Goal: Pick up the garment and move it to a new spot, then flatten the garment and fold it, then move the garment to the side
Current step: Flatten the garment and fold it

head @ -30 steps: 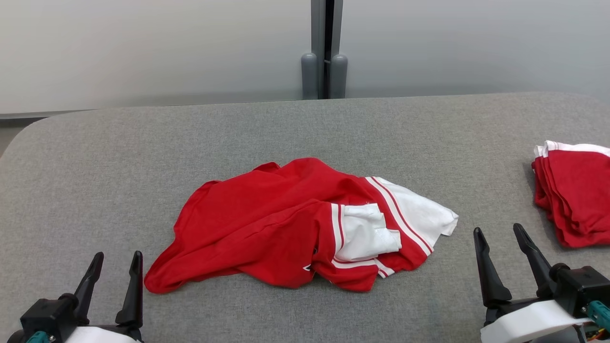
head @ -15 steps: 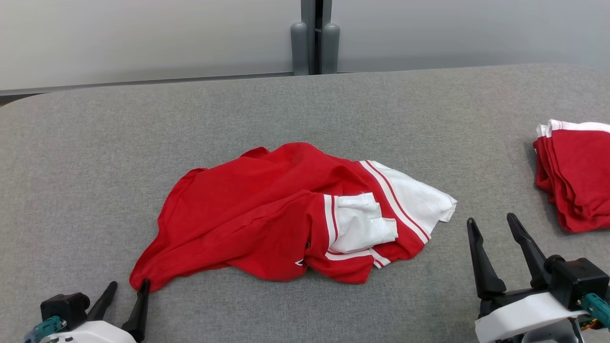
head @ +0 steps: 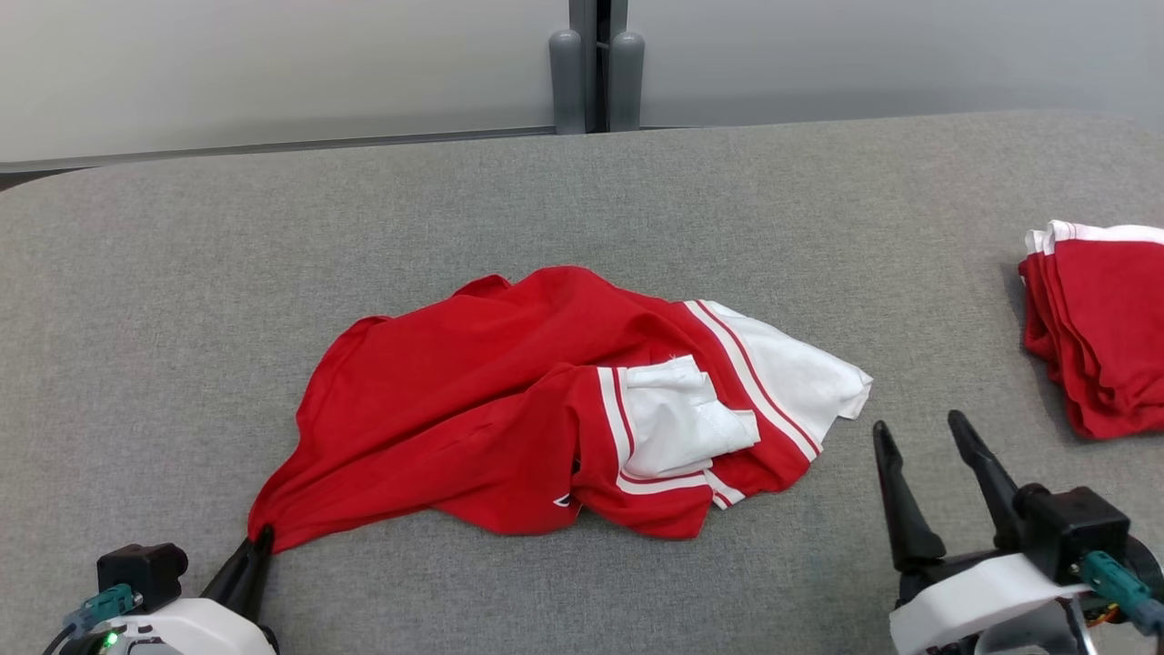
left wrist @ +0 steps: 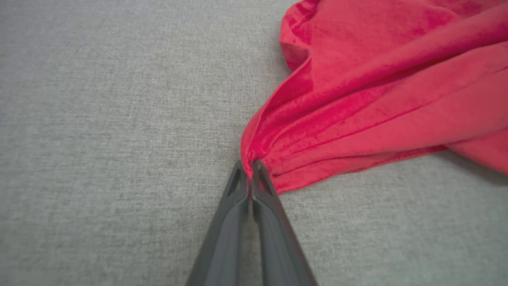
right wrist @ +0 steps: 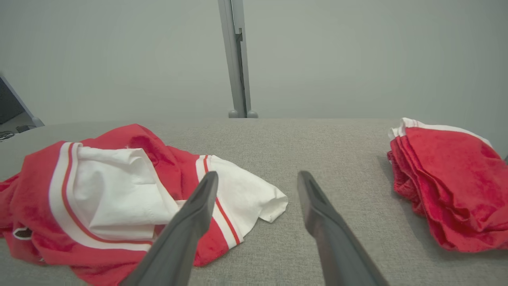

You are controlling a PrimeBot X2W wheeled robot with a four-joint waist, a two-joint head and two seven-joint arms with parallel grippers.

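Garment [head: 509, 409], red with white striped trim: crumpled at centre of grey surface [head: 227, 255]. Left gripper [left wrist: 249, 166]: closed, pinching its near-left corner. Right gripper [head: 917, 421]: fingers spread, empty, near the white end. Folded red stack [head: 1105, 337]: far right, well apart

Bright, even, diffuse light covers the grey woven-fabric surface [head: 582, 200]. The crumpled red-and-white cloth garment [head: 473, 409] casts only a thin, soft shadow along its near edge; the folded stack of red garments [head: 1105, 337] shades the surface on its left. The left wrist view is soft throughout, and the left gripper [left wrist: 249, 169] blurs toward the bottom edge.
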